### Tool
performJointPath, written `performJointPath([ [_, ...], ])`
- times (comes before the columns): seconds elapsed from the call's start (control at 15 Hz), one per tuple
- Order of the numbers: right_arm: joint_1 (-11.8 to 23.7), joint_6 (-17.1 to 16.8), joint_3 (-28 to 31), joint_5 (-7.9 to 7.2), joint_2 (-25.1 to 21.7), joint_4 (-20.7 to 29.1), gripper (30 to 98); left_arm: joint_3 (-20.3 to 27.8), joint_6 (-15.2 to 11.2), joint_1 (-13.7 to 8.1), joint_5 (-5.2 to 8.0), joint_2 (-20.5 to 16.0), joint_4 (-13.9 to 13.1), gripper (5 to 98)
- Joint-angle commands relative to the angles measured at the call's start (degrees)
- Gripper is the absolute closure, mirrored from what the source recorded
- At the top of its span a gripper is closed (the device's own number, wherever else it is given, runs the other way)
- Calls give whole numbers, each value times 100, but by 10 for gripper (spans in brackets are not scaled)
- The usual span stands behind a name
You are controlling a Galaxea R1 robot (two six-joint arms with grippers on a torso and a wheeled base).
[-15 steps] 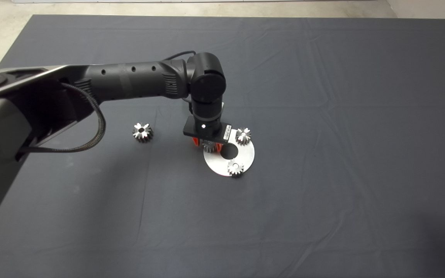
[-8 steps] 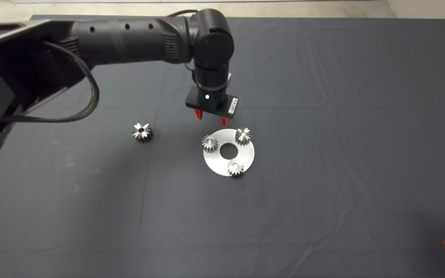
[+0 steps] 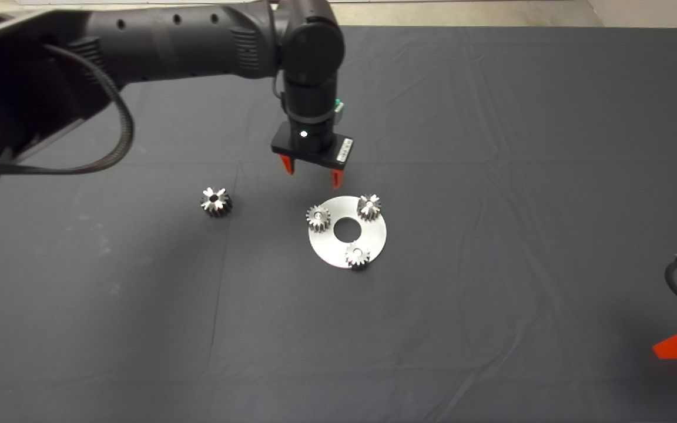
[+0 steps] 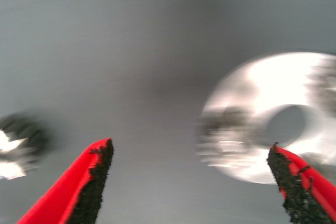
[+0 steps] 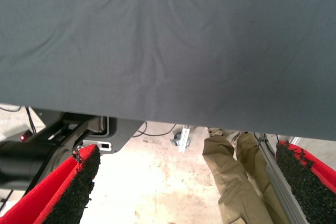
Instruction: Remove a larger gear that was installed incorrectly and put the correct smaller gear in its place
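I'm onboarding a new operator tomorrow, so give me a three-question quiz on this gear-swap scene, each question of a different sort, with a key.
1. True or false: the left gripper is clamped on a gear.
2. How many small bright silver fine-toothed gears sit on the round flat steel plate with a centre hole? A) one B) two C) three
3. Fill in: the thick darker chunky-toothed larger gear lies on the dark mat, ____ the plate.

Key:
1. False; its red fingers stand open and empty above the mat, beside the plate.
2. C; one of them is the smaller gear at the plate's edge nearest the larger gear.
3. Apart from (off).
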Motion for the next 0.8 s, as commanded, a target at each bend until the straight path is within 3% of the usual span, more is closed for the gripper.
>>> performJointPath([
  [0.0, 46, -20, -311, -404, 62, -49, 399, 738, 64, -108, 211, -1169, -55, 298],
  [0.4, 48, -88, -435, -475, -305, -281, 399, 2042, 258, -100, 272, -2983, -55, 242],
  [0.6, 48, -577, -435, -475, -979, -281, 399, 2693, 266, -100, 334, -3779, -62, 242],
  [0.73, 66, -873, -426, -527, -1418, -263, 399, 3281, 266, -100, 334, -4298, -72, 194],
])
